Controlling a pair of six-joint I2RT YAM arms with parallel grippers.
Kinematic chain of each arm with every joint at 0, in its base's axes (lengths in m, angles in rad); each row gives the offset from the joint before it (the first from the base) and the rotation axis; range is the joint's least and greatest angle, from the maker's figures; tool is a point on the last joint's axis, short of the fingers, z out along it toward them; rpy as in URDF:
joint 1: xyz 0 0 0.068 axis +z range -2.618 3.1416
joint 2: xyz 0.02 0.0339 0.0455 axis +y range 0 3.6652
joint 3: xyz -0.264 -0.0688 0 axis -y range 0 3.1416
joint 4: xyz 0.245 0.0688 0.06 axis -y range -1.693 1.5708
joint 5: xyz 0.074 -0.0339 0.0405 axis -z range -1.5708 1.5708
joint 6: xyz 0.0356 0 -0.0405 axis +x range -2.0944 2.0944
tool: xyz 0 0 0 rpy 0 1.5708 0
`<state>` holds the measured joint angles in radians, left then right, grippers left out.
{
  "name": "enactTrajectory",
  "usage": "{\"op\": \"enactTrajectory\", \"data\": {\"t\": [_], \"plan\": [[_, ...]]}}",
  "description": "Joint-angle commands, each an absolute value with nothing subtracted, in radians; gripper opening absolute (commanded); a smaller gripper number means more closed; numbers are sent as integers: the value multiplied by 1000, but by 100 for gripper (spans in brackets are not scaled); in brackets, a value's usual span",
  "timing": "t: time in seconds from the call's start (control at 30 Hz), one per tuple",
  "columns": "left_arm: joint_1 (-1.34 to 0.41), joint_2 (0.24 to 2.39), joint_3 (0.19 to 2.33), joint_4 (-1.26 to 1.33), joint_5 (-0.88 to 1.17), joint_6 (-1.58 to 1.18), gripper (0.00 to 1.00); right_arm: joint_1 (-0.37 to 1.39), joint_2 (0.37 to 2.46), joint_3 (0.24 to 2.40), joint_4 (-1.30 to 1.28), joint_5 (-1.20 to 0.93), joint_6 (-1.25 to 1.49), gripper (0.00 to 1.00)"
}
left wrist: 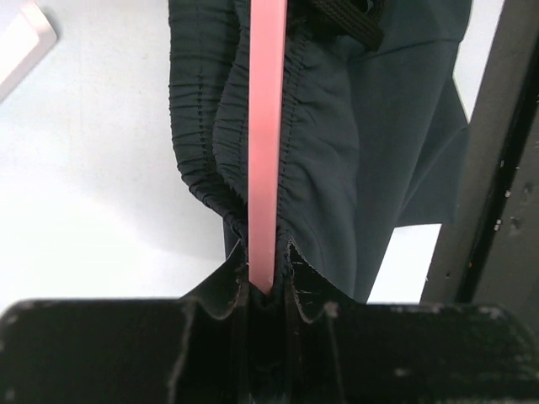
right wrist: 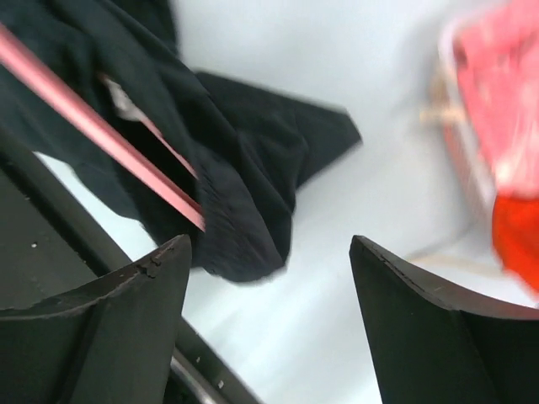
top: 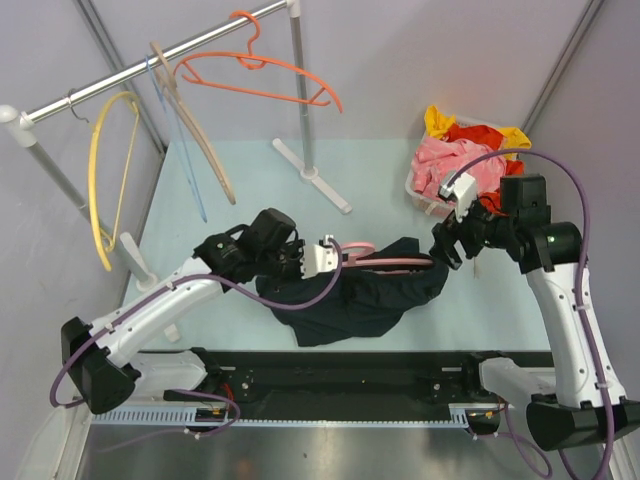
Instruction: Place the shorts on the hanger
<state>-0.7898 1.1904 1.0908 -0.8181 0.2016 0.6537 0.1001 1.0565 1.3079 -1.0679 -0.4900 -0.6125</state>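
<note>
The dark shorts [top: 350, 295] hang over the pale-pink hanger [top: 390, 262] at mid-table, their waistband gathered along its bar. My left gripper [top: 325, 255] is shut on the hanger's left end. In the left wrist view the pink bar [left wrist: 268, 126] runs straight out of the closed jaws [left wrist: 268, 286], with bunched shorts fabric [left wrist: 354, 126] on both sides. My right gripper [top: 447, 248] is open and empty, just off the hanger's right end. In the right wrist view the gripper [right wrist: 269, 252] is clear of the shorts [right wrist: 244, 168] and the bar [right wrist: 84, 118].
A clothes rail at the back left carries an orange hanger [top: 265, 70], a beige hanger [top: 195, 130] and a yellow hanger [top: 100, 180]; its foot [top: 315, 175] stands on the table. A basket of pink and red garments [top: 455, 165] sits at the right. A black mounting rail [top: 350, 375] runs along the near edge.
</note>
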Motion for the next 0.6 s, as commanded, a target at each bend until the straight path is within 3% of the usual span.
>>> {"op": "enactTrajectory", "data": {"t": [0.0,0.57], "plan": [[-792,1186,1230,-830,268,630,0,213,997,1385,-1045,-652,-678,78],[-793,1221,1362,-877,336,666,0,583,1098,1391,-894,-522,-706,55]]}}
